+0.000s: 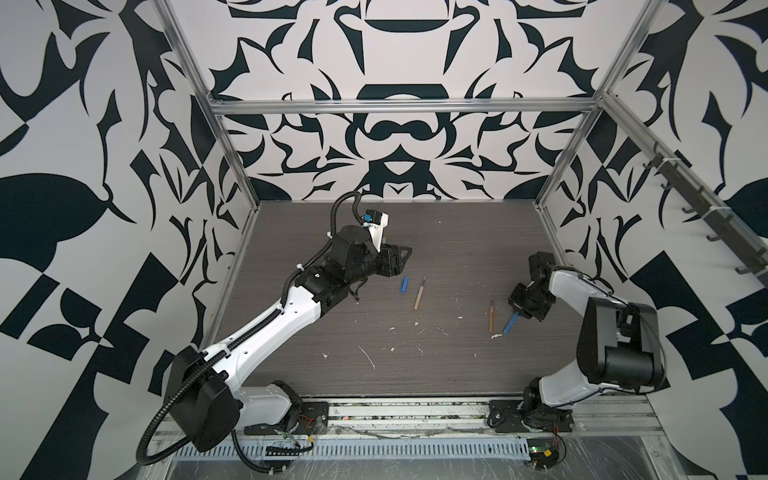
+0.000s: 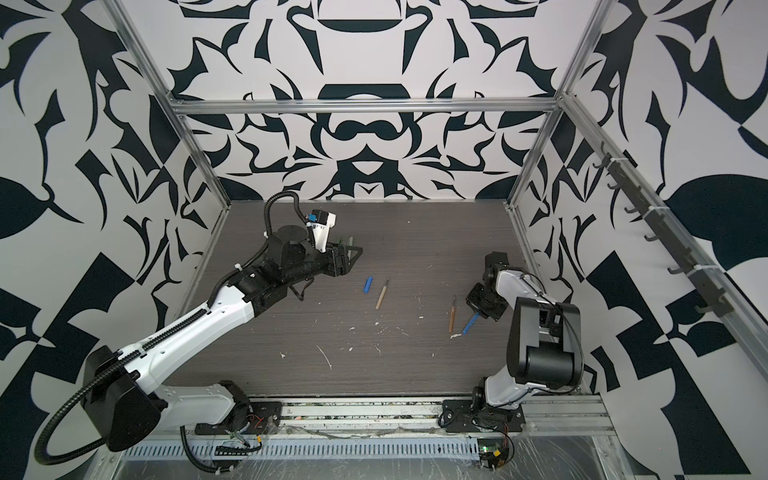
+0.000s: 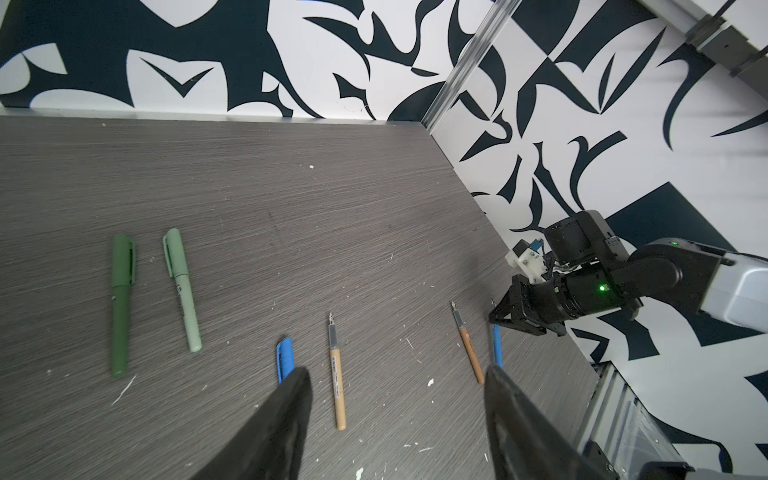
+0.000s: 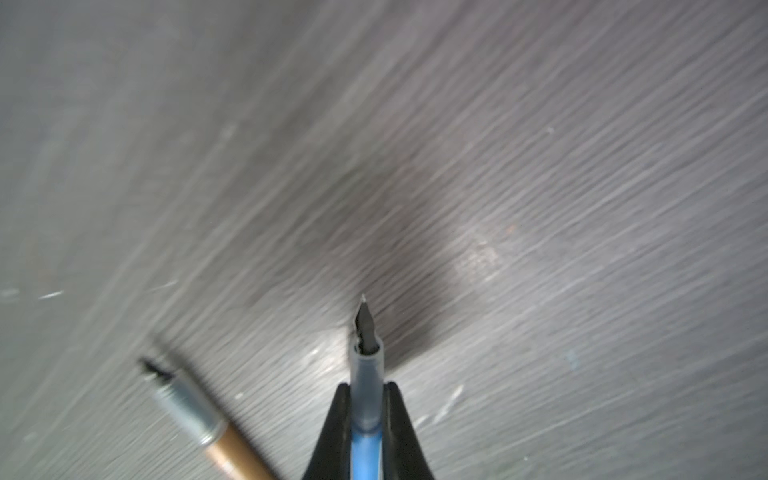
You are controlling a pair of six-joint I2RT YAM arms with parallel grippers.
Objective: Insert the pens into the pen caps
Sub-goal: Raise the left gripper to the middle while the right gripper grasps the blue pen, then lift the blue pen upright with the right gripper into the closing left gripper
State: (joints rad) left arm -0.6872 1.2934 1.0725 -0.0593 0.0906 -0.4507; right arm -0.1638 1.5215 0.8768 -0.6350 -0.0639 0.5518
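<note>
**Blue pen pinched near the nib, its cap waiting mid-surface**

We see the right pincer closed firmly on the blue pen. Its pads pinch the clear section just behind the dark nib, which points out ahead of the fingers. In a top view the blue pen slants from the pincer toward the near edge. We cannot tell whether its rear end rests on the surface. The orange-brown pen lies just beside it, uncapped.

The blue cap lies well apart from them, toward the middle, just beside the tan pen. The left pincer hangs over that pair, jaws partly spread and empty. Its wrist view also shows the dark green pen and the pale green pen lying side by side with caps on.

We judge the pen light, stiff and smooth, with a round barrel that may roll or swivel between the pads and a delicate nib. The present hold sits where the cap must slide on, so a grip farther back on the blue barrel would serve better. The cap is short and light. It wants holding across its closed end, with the clip clear and the mouth free.
</note>
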